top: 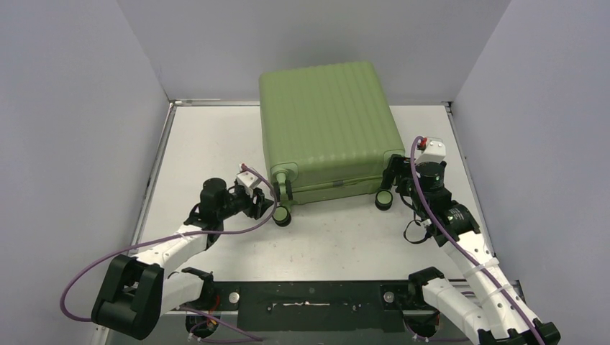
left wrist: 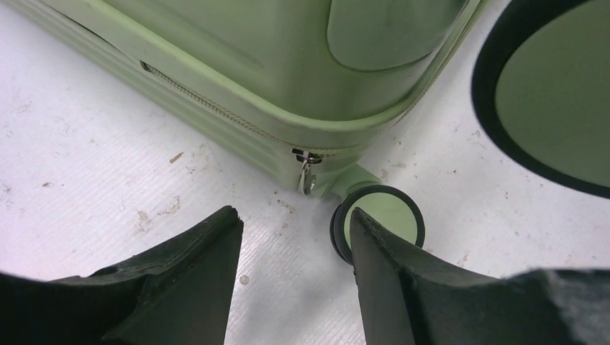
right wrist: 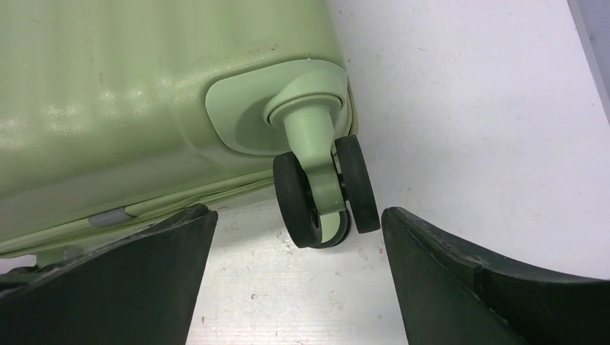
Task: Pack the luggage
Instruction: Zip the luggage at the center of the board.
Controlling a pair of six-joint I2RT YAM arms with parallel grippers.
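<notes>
On the table [top: 216,140], the suitcase [top: 327,118] is flanked at its near corners by the left claw [top: 269,204] and right claw [top: 393,177], both spread apart.

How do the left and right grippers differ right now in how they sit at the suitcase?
The left gripper points at the zipper pull, with a wheel off to one side; the right gripper has a twin wheel centred in its gap. The left sits at the near-left corner of the suitcase, the right at the near-right. Both are open, holding nothing.
</notes>
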